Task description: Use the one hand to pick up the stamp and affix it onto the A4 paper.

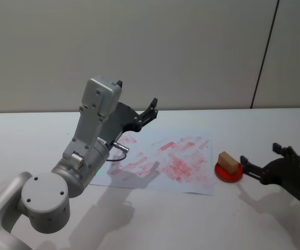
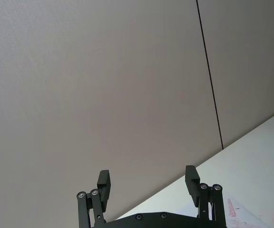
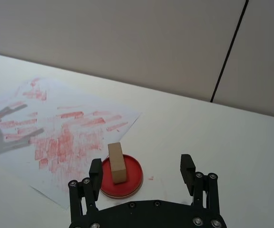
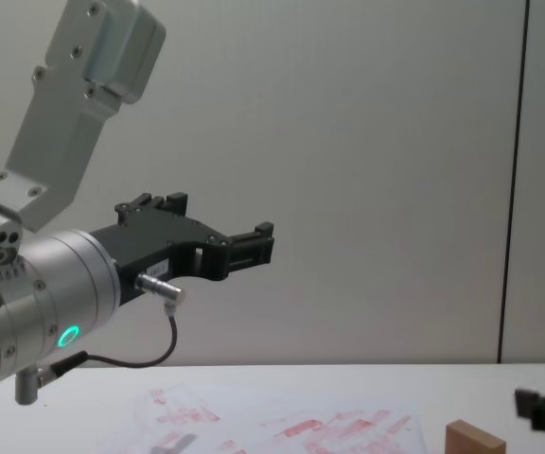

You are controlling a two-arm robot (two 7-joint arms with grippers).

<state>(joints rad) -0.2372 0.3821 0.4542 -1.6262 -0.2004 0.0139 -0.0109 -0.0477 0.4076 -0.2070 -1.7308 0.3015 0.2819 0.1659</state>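
The stamp (image 1: 228, 161), a small light-brown wooden block, stands on a round red ink pad (image 1: 228, 172) just right of the A4 paper (image 1: 160, 161), a white sheet covered in smudgy red imprints. My right gripper (image 1: 258, 162) is open a little above the table, right of the stamp and a short gap from it. In the right wrist view the stamp (image 3: 117, 163) stands ahead of the open gripper (image 3: 141, 168), nearer one finger (image 3: 95, 172). The block's top (image 4: 474, 440) shows in the chest view. My left gripper (image 1: 152, 110) hangs open and empty, raised above the paper's far left part.
The large left arm (image 1: 82, 161), with its green glowing ring (image 4: 67, 336) and dangling cable, looms over the paper's left side. A plain wall with a dark vertical seam (image 1: 264, 54) stands behind the white table (image 1: 155, 219).
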